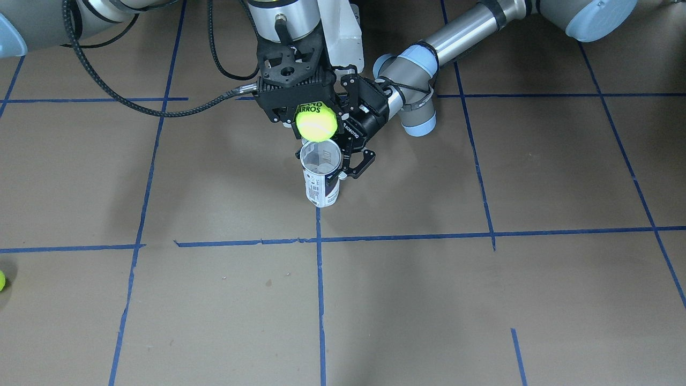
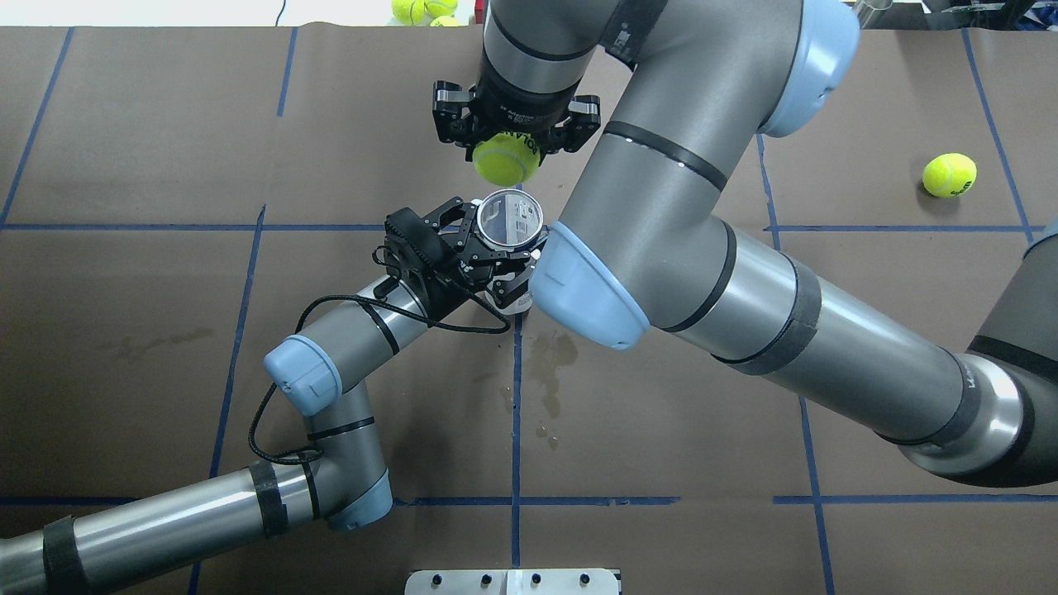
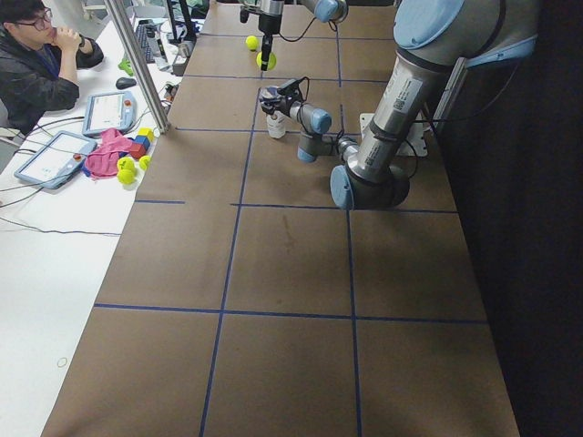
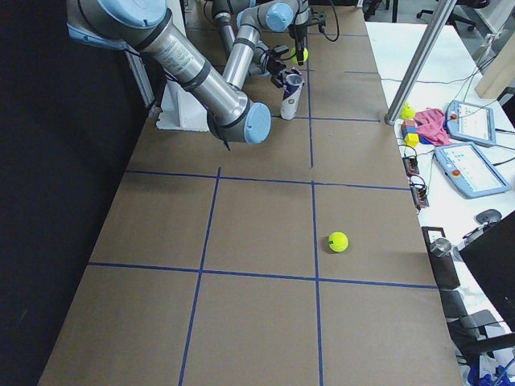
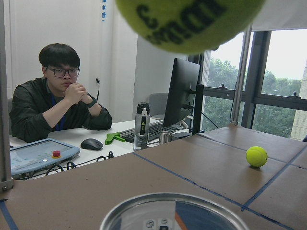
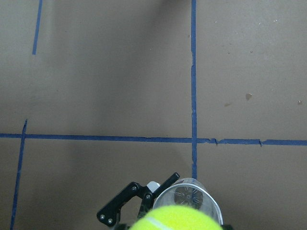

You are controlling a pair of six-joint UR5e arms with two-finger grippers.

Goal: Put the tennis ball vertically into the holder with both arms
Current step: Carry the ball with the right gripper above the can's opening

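Left gripper point(image 2: 492, 260): gripped upright clear plastic can point(image 1: 321, 187).
Right gripper point(image 2: 506, 155): gripped fuzzy yellow tennis ball point(image 1: 316, 123).
Needed: centring over mouth point(image 2: 510, 219) before release.

— Bright, even light from above. Soft, wide shadows lie on the bench point(image 1: 482, 300).
— In the left wrist view the tennis ball point(image 5: 187, 24) and the holder point(image 5: 172, 197) rim are blurred, too close to the lens. The windows point(image 5: 278, 52) behind glare pale white.
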